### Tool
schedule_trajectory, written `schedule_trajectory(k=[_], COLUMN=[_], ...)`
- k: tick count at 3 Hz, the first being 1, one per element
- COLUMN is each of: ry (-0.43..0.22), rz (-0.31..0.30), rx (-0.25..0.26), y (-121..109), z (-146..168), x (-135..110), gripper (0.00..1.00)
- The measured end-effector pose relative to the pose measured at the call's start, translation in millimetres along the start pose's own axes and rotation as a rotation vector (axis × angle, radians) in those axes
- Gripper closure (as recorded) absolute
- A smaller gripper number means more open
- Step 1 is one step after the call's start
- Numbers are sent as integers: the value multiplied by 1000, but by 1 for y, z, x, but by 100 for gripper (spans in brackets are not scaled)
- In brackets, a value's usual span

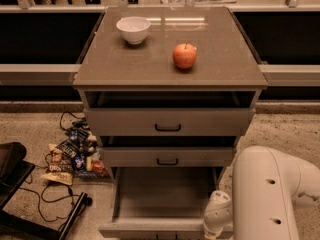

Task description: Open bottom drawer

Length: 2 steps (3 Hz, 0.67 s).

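Observation:
The bottom drawer point(165, 196) of the grey-taupe cabinet point(170, 69) stands pulled far out, its plain grey inside showing and empty. Its flat front point(150, 229) lies at the lower edge of the view; its handle is cut off there. My white arm point(267, 194) fills the lower right, with its wrist joint point(217, 216) against the right end of the drawer front. My gripper is below the wrist, out of the picture.
The middle drawer point(167, 157) and top drawer point(168, 122) each stand slightly out. A white bowl point(133, 29) and a red apple point(184, 55) sit on the cabinet top. Snack packets point(72, 156) and cables point(47, 196) lie on the floor at left.

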<state>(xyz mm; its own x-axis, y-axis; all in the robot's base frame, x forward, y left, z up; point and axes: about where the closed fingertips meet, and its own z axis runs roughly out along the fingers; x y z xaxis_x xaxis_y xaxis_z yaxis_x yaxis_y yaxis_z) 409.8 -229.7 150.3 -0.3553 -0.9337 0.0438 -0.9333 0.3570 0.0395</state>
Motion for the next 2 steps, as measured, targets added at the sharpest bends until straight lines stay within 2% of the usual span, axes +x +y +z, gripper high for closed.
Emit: schedule_trajectory(k=[1, 2], ry=[0, 10], rz=[0, -4], rx=[0, -37], y=[0, 50], z=[0, -23], x=[0, 6], gripper=[0, 0])
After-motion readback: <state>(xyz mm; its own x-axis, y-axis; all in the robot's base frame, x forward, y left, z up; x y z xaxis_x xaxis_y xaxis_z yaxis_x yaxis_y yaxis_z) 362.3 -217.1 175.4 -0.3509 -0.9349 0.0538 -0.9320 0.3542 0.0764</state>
